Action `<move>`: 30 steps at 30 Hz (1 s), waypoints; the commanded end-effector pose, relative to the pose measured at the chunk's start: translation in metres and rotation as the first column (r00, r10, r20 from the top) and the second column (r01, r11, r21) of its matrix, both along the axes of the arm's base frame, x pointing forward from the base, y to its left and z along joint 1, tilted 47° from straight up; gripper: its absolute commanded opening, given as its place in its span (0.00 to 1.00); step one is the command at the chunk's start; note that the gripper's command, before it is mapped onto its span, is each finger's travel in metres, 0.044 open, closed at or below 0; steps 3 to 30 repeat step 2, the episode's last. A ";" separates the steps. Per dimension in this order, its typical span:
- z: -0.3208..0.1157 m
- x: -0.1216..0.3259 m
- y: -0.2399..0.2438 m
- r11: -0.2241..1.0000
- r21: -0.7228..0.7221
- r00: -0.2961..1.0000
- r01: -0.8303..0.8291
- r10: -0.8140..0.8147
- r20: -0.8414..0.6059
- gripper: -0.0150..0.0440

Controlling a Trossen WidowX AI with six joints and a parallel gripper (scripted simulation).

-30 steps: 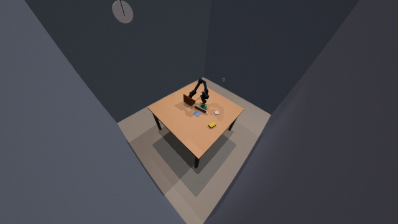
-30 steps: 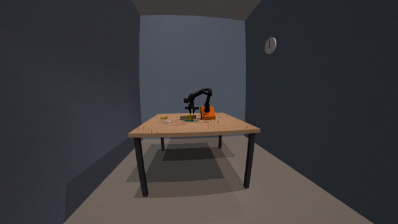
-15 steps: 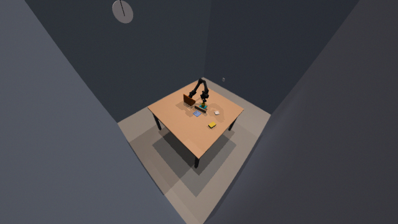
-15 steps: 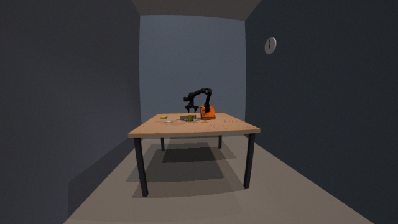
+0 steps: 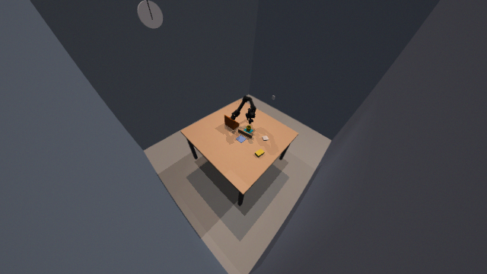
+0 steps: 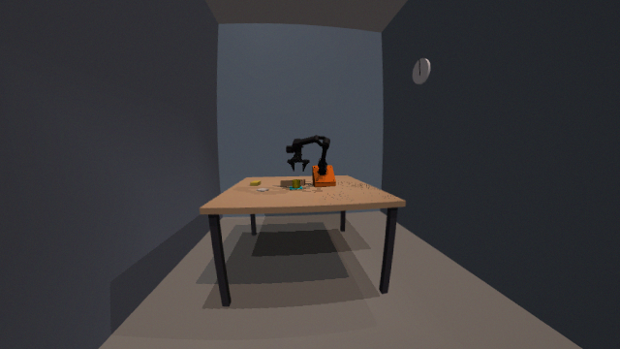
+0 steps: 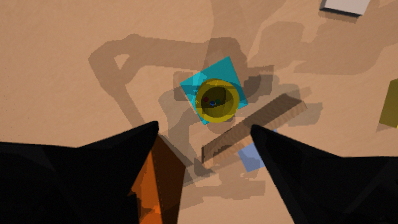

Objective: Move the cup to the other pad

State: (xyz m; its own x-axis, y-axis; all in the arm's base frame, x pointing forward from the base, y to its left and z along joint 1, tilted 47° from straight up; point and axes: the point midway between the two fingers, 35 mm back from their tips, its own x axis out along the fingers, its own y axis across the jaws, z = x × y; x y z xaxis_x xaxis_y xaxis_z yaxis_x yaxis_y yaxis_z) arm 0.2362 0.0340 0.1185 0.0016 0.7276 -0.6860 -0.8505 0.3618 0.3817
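Note:
A yellow cup [image 5: 248,129] [image 6: 295,183] [image 7: 217,101] stands upright on the cyan pad [image 5: 251,131] [image 7: 227,70], over the part of it nearer the barrier. Small dark marbles [image 7: 213,103] show inside the cup, in the wrist view. The blue pad [image 5: 241,139] [image 7: 251,158] lies on the other side of the barrier with no cup on it. My gripper [image 5: 250,122] [image 6: 298,170] [image 7: 204,127] is wide open and empty, above the cup and clear of it.
A low wooden barrier [image 5: 245,133] [image 6: 286,183] [image 7: 280,107] stands between the pads. A tall orange block [image 5: 230,122] [image 6: 324,176] [image 7: 155,185] stands near the arm. A white flat item [image 5: 265,138] [image 6: 263,190] [image 7: 345,6] and a yellow block [image 5: 259,153] [image 6: 255,183] [image 7: 391,107] lie farther off.

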 end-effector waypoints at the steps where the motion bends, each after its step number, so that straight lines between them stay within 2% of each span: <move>1: 0.000 0.000 0.000 1.000 0.000 1.000 0.001 -0.001 -0.001 1.00; 30: 0.000 0.000 0.000 1.000 0.000 1.000 0.001 -0.001 -0.001 1.00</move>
